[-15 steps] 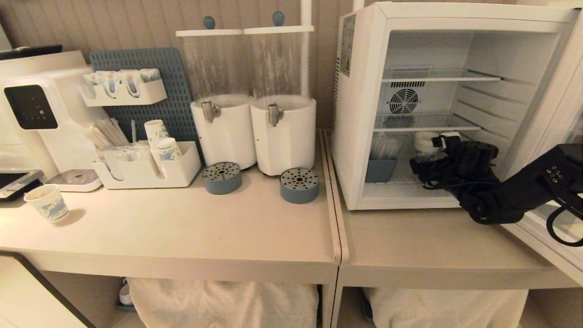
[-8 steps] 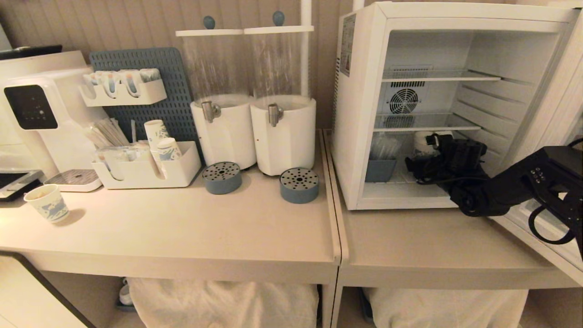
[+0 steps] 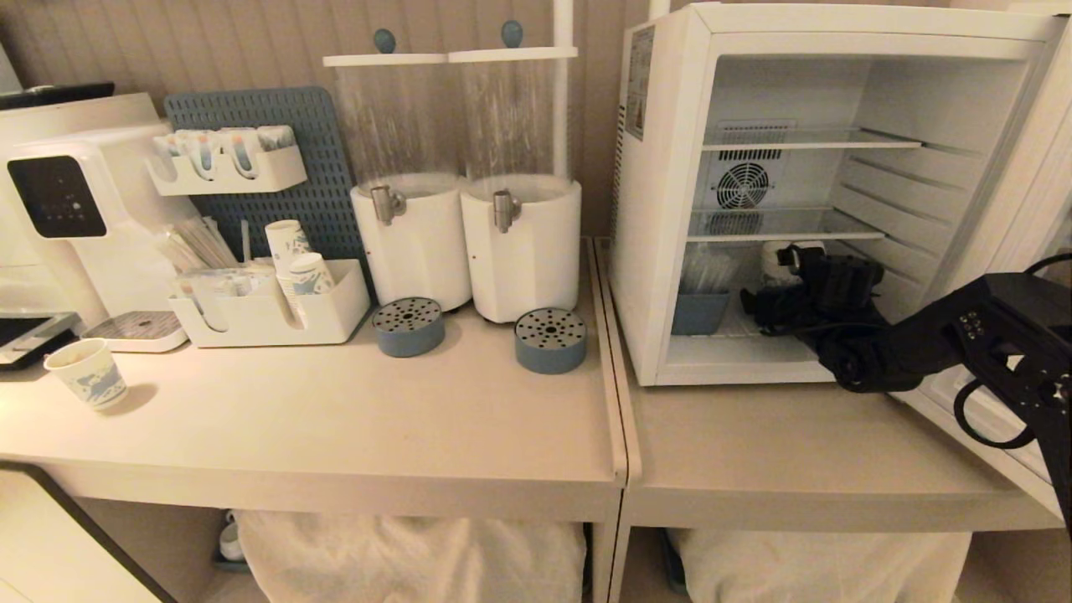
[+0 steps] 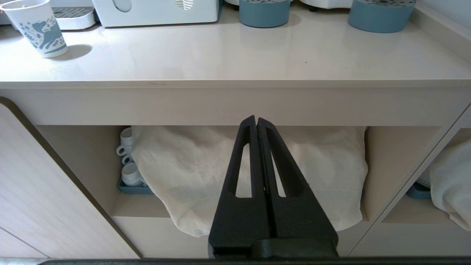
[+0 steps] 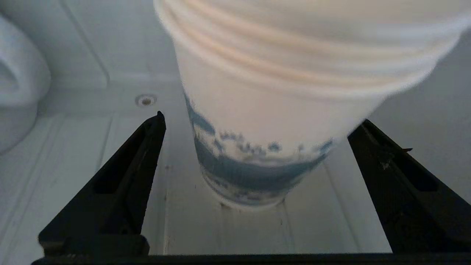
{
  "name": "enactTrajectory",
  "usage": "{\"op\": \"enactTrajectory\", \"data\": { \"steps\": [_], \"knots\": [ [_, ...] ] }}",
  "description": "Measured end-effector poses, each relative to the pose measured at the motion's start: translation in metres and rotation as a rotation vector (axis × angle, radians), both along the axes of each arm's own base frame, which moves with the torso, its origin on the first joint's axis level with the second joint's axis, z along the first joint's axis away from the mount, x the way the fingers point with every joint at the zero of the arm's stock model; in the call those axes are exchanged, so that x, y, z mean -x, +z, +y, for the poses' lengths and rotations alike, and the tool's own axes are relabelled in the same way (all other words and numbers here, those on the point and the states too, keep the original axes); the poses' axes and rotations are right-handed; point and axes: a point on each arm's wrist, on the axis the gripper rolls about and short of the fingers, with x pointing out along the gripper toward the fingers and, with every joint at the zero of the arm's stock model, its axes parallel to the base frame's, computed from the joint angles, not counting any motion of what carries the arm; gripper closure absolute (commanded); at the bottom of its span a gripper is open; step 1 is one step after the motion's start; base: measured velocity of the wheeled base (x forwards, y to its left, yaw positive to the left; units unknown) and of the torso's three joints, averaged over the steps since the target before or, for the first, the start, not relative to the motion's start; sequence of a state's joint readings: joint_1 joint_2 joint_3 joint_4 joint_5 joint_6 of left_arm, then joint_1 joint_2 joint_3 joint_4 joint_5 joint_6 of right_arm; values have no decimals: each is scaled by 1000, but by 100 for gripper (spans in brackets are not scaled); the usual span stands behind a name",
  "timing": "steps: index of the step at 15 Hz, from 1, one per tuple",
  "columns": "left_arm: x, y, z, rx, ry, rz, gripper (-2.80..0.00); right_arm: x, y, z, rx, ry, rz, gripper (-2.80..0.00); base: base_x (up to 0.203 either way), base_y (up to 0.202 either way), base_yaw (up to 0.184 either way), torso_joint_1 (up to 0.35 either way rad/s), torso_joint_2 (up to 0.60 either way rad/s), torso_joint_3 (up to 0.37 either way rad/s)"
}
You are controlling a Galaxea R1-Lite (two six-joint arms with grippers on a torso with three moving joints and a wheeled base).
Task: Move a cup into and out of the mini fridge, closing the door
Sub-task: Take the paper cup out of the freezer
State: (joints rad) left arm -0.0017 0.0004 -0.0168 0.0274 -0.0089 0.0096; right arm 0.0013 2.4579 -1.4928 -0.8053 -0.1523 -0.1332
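Inside the mini fridge, the right gripper was positioned with its fingers spread fully apart on either side of the cup. A gap was visible between each finger and the cup wall, so no grip was applied. The cup was standing upright on the white fridge floor, in the lowest compartment beneath the lower glass shelf, toward the rear. In the head view, the right gripper was reached in through the open front, and only the cup's upper part was seen behind it. A blue bin was placed at the left of the same compartment. The door was swung open at the right edge of the counter, under the right arm. The left gripper was held closed and empty, parked below the front edge of the counter, pointed at a white cloth on the shelf underneath.
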Motion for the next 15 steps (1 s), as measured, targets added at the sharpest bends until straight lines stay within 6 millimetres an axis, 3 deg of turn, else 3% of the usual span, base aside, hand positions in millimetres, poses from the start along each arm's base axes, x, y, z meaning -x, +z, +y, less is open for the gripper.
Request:
{"op": "enactTrajectory", "data": {
  "steps": [3, 4, 15],
  "knots": [
    [0, 0, 0, 0, 0, 0, 0, -3, 1, 0, -1, -3, 1, -280, 0, 0, 0, 0, 0, 0],
    [0, 0, 0, 0, 0, 0, 0, -3, 2, 0, -2, -5, 6, 0, 0, 0, 0, 0, 0, 0],
    [0, 0, 0, 1, 1, 0, 0, 9, 12, -4, -28, -12, 6, 0, 0, 0, 0, 0, 0, 0]
  ]
}}
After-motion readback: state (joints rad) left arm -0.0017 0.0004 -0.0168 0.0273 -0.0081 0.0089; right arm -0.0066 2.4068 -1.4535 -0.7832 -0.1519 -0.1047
